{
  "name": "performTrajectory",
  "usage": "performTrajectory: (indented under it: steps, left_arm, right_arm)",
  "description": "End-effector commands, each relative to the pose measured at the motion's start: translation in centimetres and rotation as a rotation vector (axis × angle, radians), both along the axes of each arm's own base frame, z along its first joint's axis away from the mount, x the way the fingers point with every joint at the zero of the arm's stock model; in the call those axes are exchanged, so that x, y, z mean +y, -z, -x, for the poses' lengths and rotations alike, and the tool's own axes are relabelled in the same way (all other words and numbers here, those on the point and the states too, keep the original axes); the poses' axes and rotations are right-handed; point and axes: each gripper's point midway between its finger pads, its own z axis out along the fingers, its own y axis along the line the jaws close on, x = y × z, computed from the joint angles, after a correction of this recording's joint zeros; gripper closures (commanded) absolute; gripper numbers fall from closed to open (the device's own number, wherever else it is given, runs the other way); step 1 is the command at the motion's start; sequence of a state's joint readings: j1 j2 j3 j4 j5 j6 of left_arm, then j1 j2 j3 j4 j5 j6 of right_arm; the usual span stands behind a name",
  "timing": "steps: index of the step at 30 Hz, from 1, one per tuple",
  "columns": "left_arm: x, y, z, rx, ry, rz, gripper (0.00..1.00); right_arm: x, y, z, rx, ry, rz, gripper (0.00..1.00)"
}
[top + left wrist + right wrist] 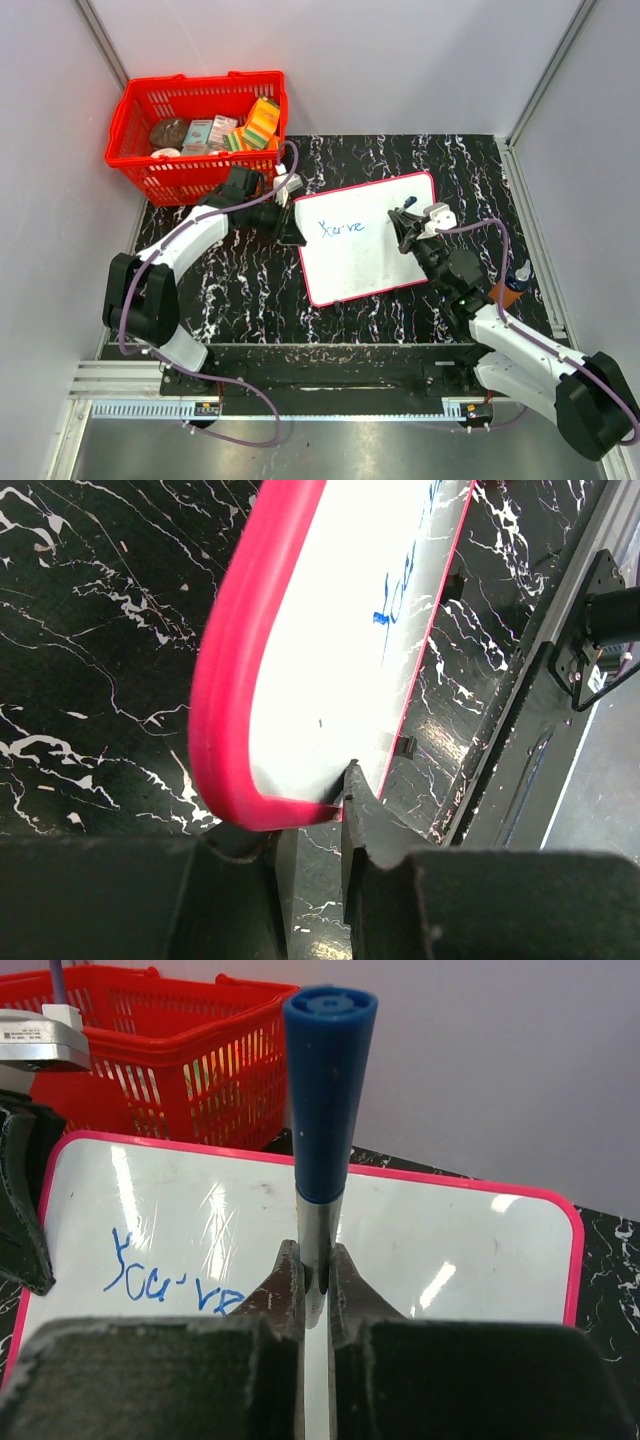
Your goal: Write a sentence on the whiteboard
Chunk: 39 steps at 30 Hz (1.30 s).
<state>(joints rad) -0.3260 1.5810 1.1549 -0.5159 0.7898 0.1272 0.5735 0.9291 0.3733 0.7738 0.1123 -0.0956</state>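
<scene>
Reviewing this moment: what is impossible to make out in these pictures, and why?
- Marker tip: right wrist view, hidden below the fingers of the right pincer.
- Whether the left pincer clamps the whiteboard: left wrist view, one finger hidden behind the red frame.
- Sentence: left wrist view, blurred and cut off by the top edge.
- Package labels in the basket: top view, too small.

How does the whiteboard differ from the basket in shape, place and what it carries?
The whiteboard is a thin sheet sitting tilted in the middle; the basket is a deep open box at the far left corner. The whiteboard bears blue writing; the basket holds small packages. Both have red rims.
</scene>
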Motion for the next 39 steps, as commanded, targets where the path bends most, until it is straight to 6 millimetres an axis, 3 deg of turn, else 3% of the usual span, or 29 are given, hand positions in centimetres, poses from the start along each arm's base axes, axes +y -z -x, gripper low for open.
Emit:
performTrajectory:
  steps: [1, 30, 39]
  left_arm:
    - [6.0, 6.4, -2.3, -0.192, -0.021, -0.421, 1.0]
    - [5.1, 6.0, -2.0, -0.194, -0.005, -0.4, 1.0]
    - [5.1, 5.9, -2.1, -0.203, -0.004, -0.404, 1.0]
  right_arm:
    - [-0.3, -3.0, 0.1, -0.114, 0.017, -0.035, 1.0]
    - [1.3, -1.6, -3.0, -0.085, 0.036, -0.062, 1.0]
    - [1.7, -0.1, -3.8, -0.059, 0.042, -0.056, 1.0]
